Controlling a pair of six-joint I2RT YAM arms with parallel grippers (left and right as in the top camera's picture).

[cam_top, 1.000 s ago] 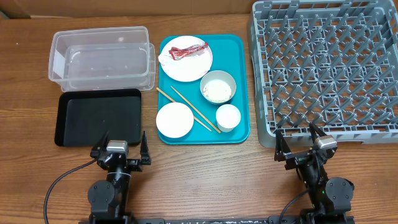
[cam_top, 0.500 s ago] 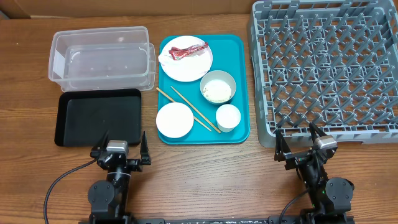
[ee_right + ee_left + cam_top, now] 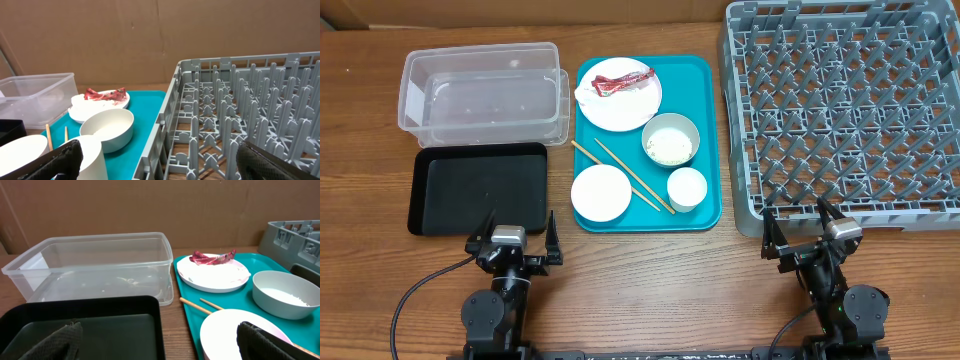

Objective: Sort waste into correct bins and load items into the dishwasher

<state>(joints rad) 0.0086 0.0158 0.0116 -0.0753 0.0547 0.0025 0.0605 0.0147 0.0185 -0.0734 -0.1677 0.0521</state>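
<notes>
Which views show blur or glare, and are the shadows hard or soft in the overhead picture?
Overhead: even light, soft shadows, all sharp, a pale sheen on the tub. Left wrist: its fingers are dark and blurred at the bottom edge; the plate is sharp. Right wrist: fingers likewise blurred; the rack is clear.

Both black arms (image 3: 495, 315) have rounded joint housings; the left gripper (image 3: 518, 226) and right gripper (image 3: 796, 222) each carry a silver-grey block (image 3: 508, 236) and 2 tapered black fingers (image 3: 55, 342) (pads finely textured). Thin black cables (image 3: 418, 292) trail from the bases
</notes>
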